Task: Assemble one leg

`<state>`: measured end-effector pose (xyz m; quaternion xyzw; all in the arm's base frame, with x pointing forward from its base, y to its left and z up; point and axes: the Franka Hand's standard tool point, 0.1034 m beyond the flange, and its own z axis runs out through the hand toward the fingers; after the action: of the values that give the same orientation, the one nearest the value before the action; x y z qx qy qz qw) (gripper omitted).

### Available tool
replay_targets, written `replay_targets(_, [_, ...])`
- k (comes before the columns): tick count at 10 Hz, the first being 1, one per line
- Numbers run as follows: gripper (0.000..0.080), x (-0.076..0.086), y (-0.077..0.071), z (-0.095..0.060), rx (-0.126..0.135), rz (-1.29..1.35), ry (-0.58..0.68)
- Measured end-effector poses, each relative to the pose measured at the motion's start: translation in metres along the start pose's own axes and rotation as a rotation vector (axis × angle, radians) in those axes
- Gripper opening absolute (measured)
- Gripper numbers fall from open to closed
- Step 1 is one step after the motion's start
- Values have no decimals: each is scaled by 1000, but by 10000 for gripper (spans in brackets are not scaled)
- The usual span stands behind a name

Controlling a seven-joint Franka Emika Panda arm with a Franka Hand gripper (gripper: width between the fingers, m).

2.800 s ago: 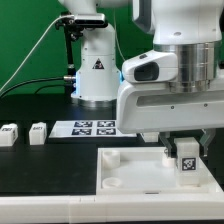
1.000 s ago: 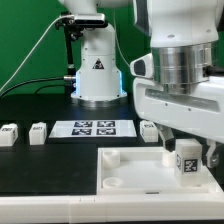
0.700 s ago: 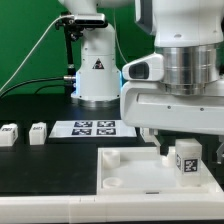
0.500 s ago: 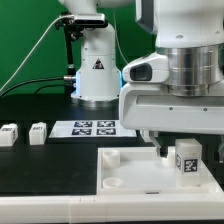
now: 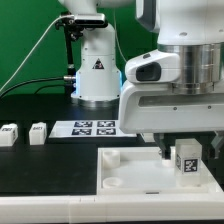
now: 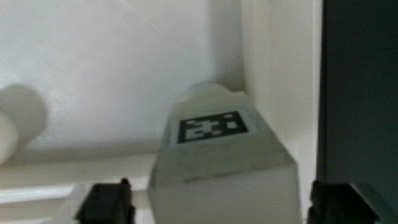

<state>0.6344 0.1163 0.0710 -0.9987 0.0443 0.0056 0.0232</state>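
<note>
On black tabletop point(image 5: 40, 160), we see large white panel point(image 5: 120, 180) at near edge, robot base point(image 5: 97, 65) behind. Marker board point(image 5: 92, 128) lies flat mid-table; two small white blocks point(image 5: 25, 133) sit toward exterior view's left. Jaws point(image 5: 187, 152) open around leg point(image 5: 187, 160), upright over panel's corner on exterior view's right. Wrist view alone shows us dark fingertips point(image 6: 111, 200) flanking leg point(image 6: 222, 160), tag on side face; whether leg touches panel, we cannot tell.
</note>
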Motion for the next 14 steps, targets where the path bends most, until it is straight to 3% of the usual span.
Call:
replay_targets(1, [394, 0, 0, 0, 0, 0, 0])
replay_targets(2, [290, 0, 0, 0, 0, 0, 0])
replay_targets(4, [290, 0, 0, 0, 1, 49, 1])
replay_targets(14, [292, 2, 5, 0, 9, 1322, -17])
